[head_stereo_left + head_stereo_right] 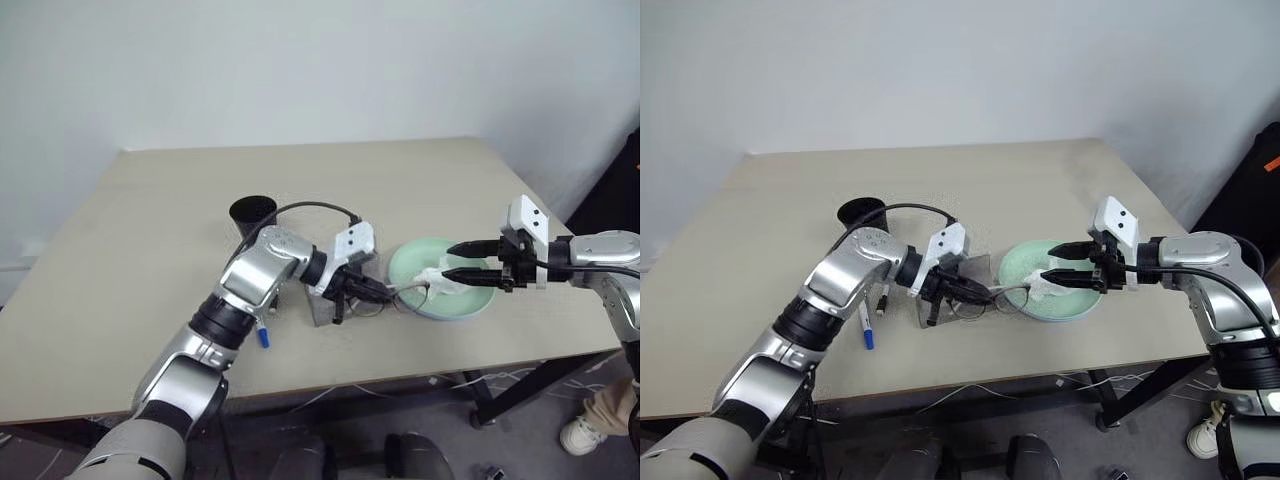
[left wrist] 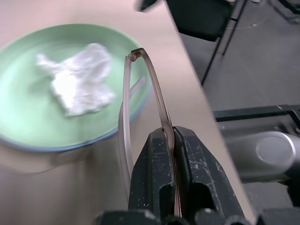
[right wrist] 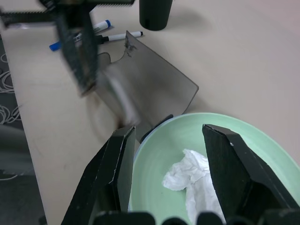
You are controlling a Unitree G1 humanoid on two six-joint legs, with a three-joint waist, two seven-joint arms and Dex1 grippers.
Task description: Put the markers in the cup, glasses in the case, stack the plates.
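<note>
While the left gripper [image 2: 169, 140] hangs just above the surface [image 1: 150, 250], its fingers [image 2: 192, 173] are pressed tight together on one thin arm of the glasses [image 1: 975, 300] — the brownish translucent arm rises from between the tips and bends over at its hinge, with the second arm beside it. The glasses hang between the case [image 3: 145, 89] and the plates. The case stands open, grey, its lid tilted up, just beside the mint green plate [image 1: 415, 262]. A thin blue rim shows under the green plate's near edge, so the light blue plate [image 2: 70, 147] appears to lie beneath it. A crumpled white tissue [image 2: 77, 82] lies in the green plate.

The right gripper [image 3: 166, 140] hovers over the plate's edge, its fingers [image 3: 117, 168] standing well apart with nothing between them — the tissue lies below the gap.

Beyond the case the black cup [image 1: 253, 214] stands upright. The two markers lie on the surface near the cup: the blue-capped marker [image 3: 77, 35] and the black-capped marker [image 3: 119, 36], close together and roughly parallel.
</note>
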